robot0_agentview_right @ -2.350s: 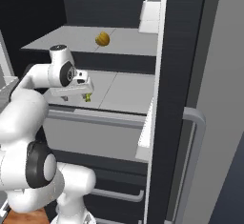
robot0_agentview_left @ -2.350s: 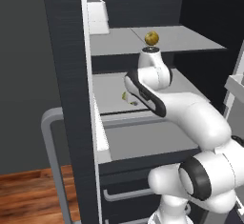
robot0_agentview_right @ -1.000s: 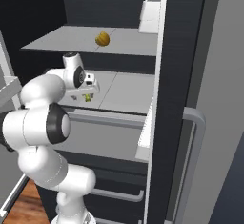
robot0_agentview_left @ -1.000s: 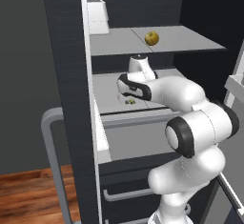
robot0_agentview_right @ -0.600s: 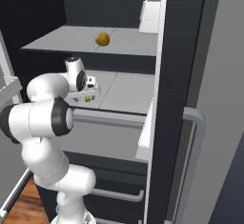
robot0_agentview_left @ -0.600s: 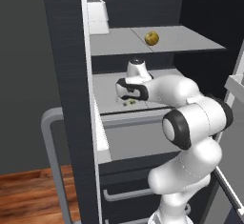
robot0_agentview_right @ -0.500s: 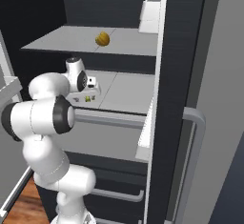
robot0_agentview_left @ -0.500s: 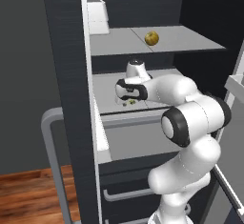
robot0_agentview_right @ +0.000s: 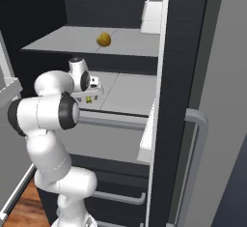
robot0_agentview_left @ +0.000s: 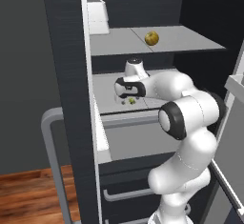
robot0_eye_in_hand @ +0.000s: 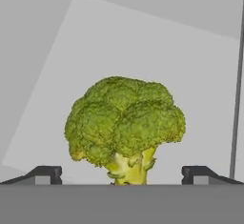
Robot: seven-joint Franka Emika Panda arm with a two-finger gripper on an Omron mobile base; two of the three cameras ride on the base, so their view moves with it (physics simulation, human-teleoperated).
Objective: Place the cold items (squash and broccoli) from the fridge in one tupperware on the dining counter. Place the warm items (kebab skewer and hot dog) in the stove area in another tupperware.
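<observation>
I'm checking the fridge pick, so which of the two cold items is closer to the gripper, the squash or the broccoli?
The broccoli, on the middle shelf right in front of the open gripper. The yellow squash sits one shelf higher, apart from it.

You're looking into an open fridge with a dark interior and two pale grey shelves: an upper shelf [robot0_agentview_left: 190, 39] and a lower shelf [robot0_agentview_right: 132, 95] beneath it. To your left, the open fridge door [robot0_agentview_left: 66, 99] shows its dark edge, with a white door bin [robot0_agentview_left: 97, 15] near the top and a grey loop handle [robot0_agentview_left: 50, 161]. Below the shelves you have a dark drawer with a grey bar handle [robot0_agentview_left: 128, 195], and wooden floor [robot0_agentview_left: 28, 194] at lower left
</observation>
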